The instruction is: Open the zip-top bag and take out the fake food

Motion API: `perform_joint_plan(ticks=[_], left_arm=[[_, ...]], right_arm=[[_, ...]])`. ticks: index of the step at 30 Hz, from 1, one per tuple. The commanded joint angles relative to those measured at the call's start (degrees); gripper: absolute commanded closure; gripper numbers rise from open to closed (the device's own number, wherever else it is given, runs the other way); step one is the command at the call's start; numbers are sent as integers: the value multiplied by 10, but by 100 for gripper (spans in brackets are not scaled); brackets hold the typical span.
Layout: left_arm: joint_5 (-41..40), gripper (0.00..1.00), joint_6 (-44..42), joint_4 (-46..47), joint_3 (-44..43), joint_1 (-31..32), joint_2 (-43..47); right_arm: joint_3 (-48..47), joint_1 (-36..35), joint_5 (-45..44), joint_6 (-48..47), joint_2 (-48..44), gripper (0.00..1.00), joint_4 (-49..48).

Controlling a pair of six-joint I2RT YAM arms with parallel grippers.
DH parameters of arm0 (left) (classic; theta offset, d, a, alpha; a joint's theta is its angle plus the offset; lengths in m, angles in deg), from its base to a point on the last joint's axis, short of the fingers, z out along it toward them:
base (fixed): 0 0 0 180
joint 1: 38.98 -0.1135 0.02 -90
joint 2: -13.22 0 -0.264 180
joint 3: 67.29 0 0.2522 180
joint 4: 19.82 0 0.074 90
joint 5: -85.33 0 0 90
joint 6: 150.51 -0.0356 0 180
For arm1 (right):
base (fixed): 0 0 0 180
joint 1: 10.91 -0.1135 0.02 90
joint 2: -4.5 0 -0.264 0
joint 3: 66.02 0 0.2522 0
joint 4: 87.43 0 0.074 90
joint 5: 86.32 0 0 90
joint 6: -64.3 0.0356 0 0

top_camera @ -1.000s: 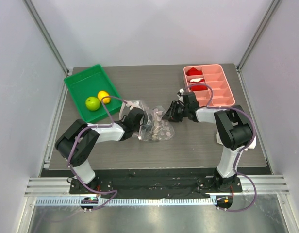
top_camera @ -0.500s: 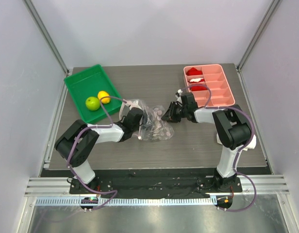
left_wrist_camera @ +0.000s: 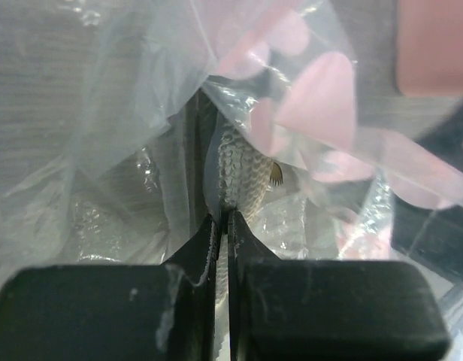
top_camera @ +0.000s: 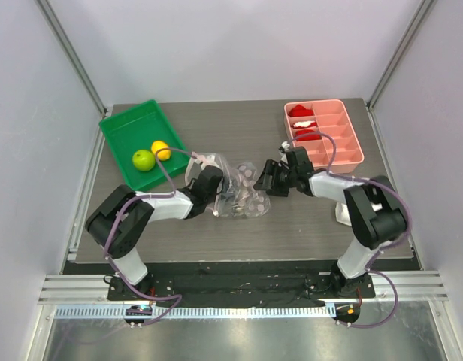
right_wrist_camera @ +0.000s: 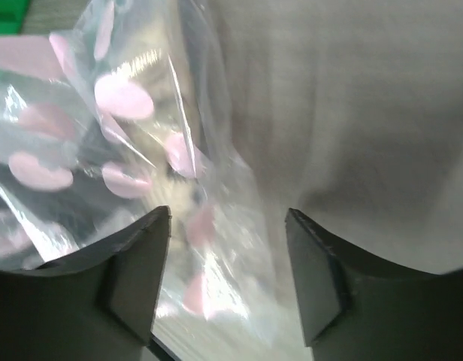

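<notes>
The zip-top bag (top_camera: pixel 240 194) lay crumpled at mid-table between the two arms. The left gripper (left_wrist_camera: pixel 222 219) had its jaws pressed together on a fold of the bag's clear film, while the right gripper (right_wrist_camera: pixel 228 222) stood with jaws apart at the bag's opposite edge. The lime-green fruit (top_camera: pixel 143 159) and the yellow-orange fruit (top_camera: pixel 161 150) sat touching, outside the bag, in the green tray (top_camera: pixel 119 134) at the far left.

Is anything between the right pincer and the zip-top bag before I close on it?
Nothing visible. The right pincer stands open right at the right edge of the zip-top bag, with film showing between its fingers in the wrist view. The left pincer is shut on the bag's other side.
</notes>
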Motion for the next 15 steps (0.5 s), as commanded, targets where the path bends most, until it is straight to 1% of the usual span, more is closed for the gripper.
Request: perform_joint_plan(ticks=[1,2,4,8,9,10,11,12,13,14,15], left_arm=[[-7,100,-17,-50,-18,1,33],[0,100,-17,-56,-20,2,36],[14,100,-13,-61,-21,2,46],[27,100,-3,-69,-21,1,64],[29,100,3,-70,-20,2,68],[30,100,5,-70,-18,2,75],[31,100,6,-69,-18,1,77],[32,100,8,-72,-19,2,78],[31,100,10,-73,-20,1,81],[39,100,10,-71,-18,1,82],[41,100,13,-68,-17,2,82]], right_arm=[[57,5,-44,-43,-97,29,77],[67,4,-37,-48,-118,27,76],[96,4,-14,-48,-131,24,57],[122,4,24,-44,-132,23,18],[126,5,31,-33,-119,24,-16],[126,4,41,-27,-111,27,-23],[130,4,75,-17,-106,30,-35],[140,3,85,12,-105,33,-78],[168,4,91,23,-106,36,-101],[176,3,96,31,-104,39,-120],[182,3,106,37,-101,49,-145]])
